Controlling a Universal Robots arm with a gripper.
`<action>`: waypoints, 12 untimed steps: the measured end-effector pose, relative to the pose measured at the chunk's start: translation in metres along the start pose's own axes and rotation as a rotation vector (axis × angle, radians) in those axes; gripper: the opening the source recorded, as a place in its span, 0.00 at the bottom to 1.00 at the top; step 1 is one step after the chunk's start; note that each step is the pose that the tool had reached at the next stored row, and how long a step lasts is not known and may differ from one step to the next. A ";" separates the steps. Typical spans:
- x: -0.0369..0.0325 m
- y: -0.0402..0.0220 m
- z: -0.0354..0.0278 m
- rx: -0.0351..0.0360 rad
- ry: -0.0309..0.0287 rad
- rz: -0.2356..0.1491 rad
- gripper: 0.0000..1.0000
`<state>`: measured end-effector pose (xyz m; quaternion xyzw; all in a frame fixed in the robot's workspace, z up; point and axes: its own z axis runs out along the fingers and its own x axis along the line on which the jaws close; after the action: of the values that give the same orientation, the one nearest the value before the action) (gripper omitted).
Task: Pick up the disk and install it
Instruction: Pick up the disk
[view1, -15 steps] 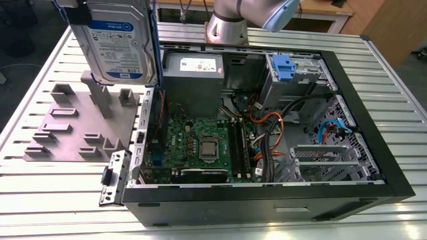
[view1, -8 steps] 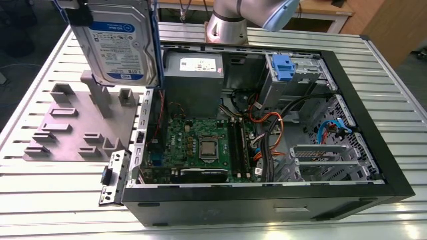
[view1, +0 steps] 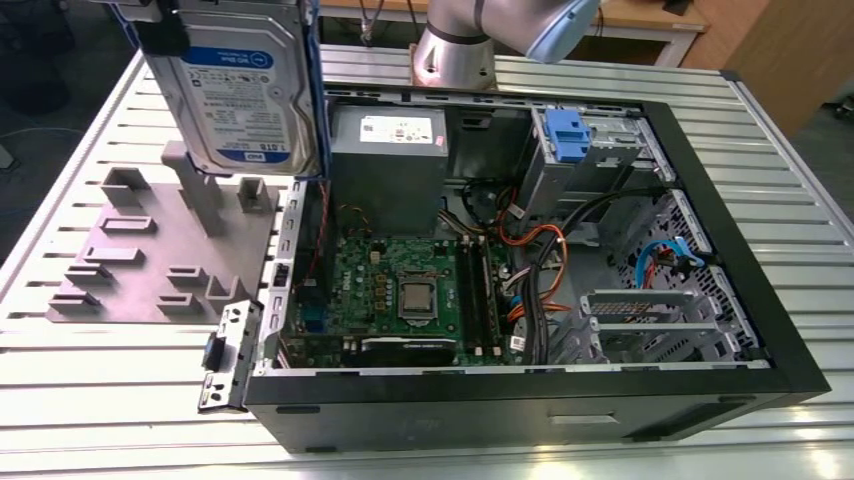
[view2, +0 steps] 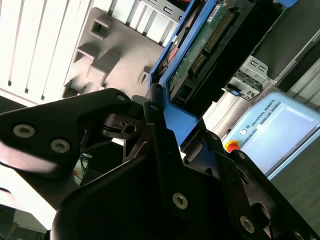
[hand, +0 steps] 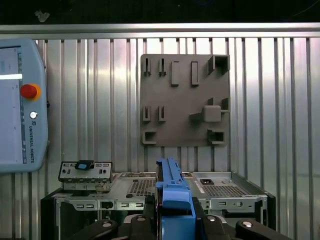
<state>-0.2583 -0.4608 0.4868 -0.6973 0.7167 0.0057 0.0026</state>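
Blue plastic is what I have pinched. In the first wrist view the jaws are closed narrow on the carrier rim of the disk (hand: 172, 197), and the second wrist view shows the same grip from the circuit-board side (view2: 200, 50). Holding the frame and not the metal body, I judge, keeps the label face and connector end free.

In the exterior view the disk (view1: 247, 90) hangs upright in the air with its label toward the camera. It is above the grey holder plate (view1: 147, 260) and just to the exterior view's left of the open computer case (view1: 787, 330). The plate's posts look shaped to prop a drive on edge, which would fit the vertical hold.

Inside the case, the silver drive cage (view1: 607, 150) with its blue latch (view1: 567, 135) sits well apart from the disk. Plate and case both rest on the slatted metal counter (view1: 80, 380). The pick-up reads as done, the install as not yet.
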 end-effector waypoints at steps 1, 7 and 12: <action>0.0004 -0.0003 0.0000 -0.0001 0.0001 0.000 0.36; 0.0006 -0.0065 0.0000 -0.0001 0.0000 0.000 0.36; 0.0006 -0.0066 0.0000 0.0000 0.0000 0.000 0.36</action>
<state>-0.2517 -0.4616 0.4867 -0.6973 0.7167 0.0057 0.0026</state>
